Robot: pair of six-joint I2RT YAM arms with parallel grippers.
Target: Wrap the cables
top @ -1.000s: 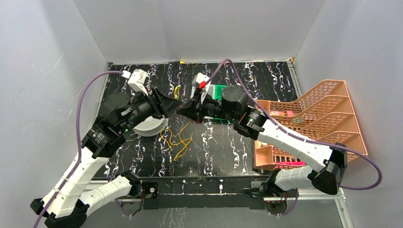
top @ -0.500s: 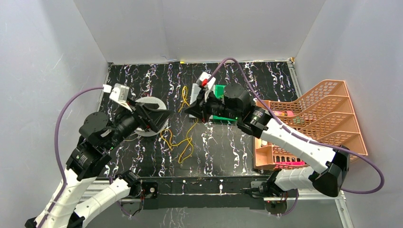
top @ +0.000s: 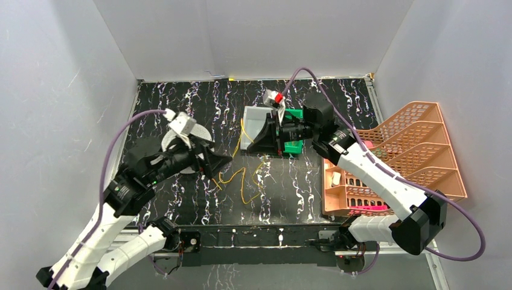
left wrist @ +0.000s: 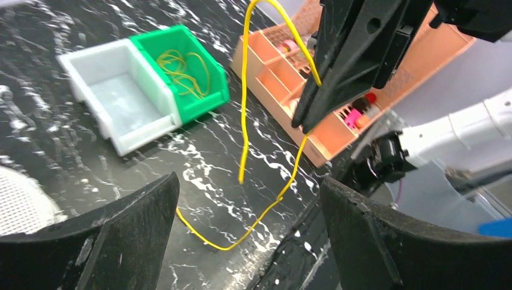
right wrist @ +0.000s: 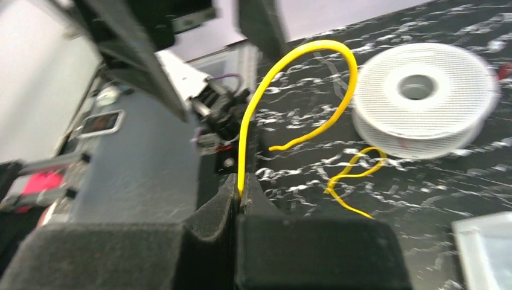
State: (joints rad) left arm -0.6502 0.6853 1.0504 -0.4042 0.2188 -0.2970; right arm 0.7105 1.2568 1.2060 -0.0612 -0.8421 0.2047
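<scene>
A yellow cable (top: pixel 242 179) lies in loose bends on the black marbled table, and one end rises to my right gripper (top: pixel 250 147). In the right wrist view that gripper (right wrist: pixel 240 194) is shut on the cable (right wrist: pixel 290 77), which arcs up and over from the jaws. My left gripper (top: pixel 226 162) is open and empty, high over the table just left of the cable. In the left wrist view (left wrist: pixel 249 181) the cable (left wrist: pixel 244 103) hangs between its spread fingers. The white perforated spool (top: pixel 174 138) lies flat behind the left arm, partly hidden, and also shows in the right wrist view (right wrist: pixel 422 96).
A green bin (left wrist: pixel 212 90) holding more yellow cables (left wrist: pixel 181 61) stands next to a white bin (left wrist: pixel 90 72) at the table's middle back. A peach tiered tray (top: pixel 422 151) stands at the right edge. Grey walls enclose the table.
My right gripper has pulled back to the right with the cable, holding its end up. My left gripper has left the spool and swung down toward the cable with its jaws open.
</scene>
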